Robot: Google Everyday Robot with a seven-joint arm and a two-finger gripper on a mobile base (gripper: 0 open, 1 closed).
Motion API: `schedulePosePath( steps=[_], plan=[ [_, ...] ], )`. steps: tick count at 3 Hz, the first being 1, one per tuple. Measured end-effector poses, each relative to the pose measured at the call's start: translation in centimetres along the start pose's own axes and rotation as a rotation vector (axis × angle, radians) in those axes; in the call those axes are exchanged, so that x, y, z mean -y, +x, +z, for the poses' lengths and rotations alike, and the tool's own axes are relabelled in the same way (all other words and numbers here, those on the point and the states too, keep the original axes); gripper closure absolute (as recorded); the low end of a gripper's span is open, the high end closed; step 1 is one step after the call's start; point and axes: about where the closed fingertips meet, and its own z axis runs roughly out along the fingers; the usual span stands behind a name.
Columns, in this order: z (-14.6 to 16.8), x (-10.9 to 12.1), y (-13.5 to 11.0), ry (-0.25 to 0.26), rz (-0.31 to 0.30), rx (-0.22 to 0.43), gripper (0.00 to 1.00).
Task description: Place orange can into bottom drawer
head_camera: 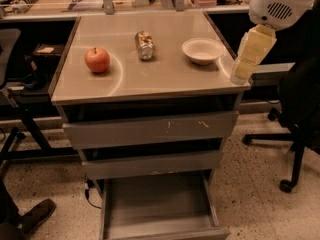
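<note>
Down at the near end of the view, the bottom drawer stood pulled well out over the speckled floor. Its shallow grey tray faced up and its front lip almost reached the lower border of the view. Open floor lay to the right of the drawer, as far as the wheeled base of a dark office chair. To the left, a dark shoe rested near the corner of the view, and a cable hung beside the drawer's left wall.

Above it, the middle drawer and the top drawer sat one over the other. Both were pushed shut, so the fronts sat about flush.

A broad bare band of table surface ran along the front edge from corner to corner. Beyond that band, a red apple sat close to the left edge. The orange can lay on its side past the middle of the table, one silvery end turned toward the front edge. It was apart from the apple on its left and from the white bowl on its right, with room on both flanks. The bowl stood near the right edge.

The gripper hung just outside the front right corner of the table, pointing down beside the right edge, under the arm's white housing. It was well apart from the can, and I could not tell whether it was open or closed.
</note>
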Motion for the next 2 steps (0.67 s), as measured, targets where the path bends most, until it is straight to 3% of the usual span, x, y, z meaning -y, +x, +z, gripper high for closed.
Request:
schedulePosePath(
  steps=[1,2],
  plan=[
    [0.2,0.0,-0.5,0.014,0.003,0.034,0.00],
    [1.5,2.1,-3.5,0.004,0.048,0.125,0.00]
  ],
)
